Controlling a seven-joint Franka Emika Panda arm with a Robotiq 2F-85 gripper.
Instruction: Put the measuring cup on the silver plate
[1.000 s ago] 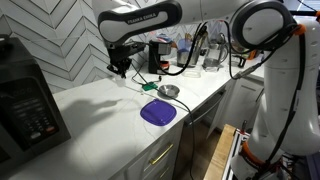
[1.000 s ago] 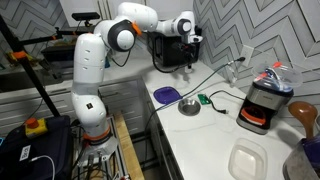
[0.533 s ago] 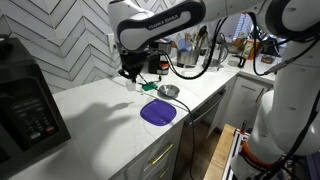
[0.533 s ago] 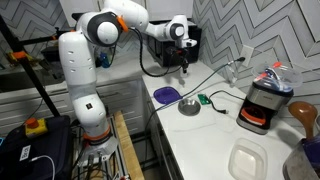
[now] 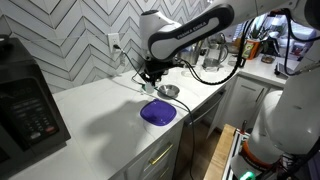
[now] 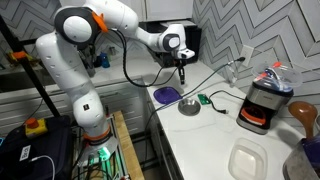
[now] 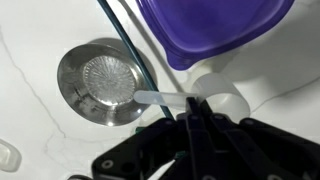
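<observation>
The measuring cup [image 7: 217,101] is pale and whitish, with a flat handle pointing toward the silver plate. My gripper [image 7: 190,110] is shut on the cup where the handle meets it and holds it above the counter. The silver plate [image 7: 103,80] is a small round shiny dish just beside the handle's tip. In both exterior views the gripper [image 5: 150,74] [image 6: 182,76] hangs a little above and beside the silver plate [image 5: 169,91] [image 6: 190,107]. The cup can be made out at the fingertips in exterior view 1.
A flat purple plate [image 7: 215,28] [image 5: 158,112] [image 6: 166,95] lies next to the silver plate. A thin cable [image 7: 125,45] runs between them. A small green object [image 6: 203,100] lies by the dish. A black appliance [image 5: 25,105], a blender [image 6: 262,105] and a white container [image 6: 248,160] stand further off.
The arm has swung from the back of the counter toward the silver and purple plates and come lower, with the gripper still shut.
</observation>
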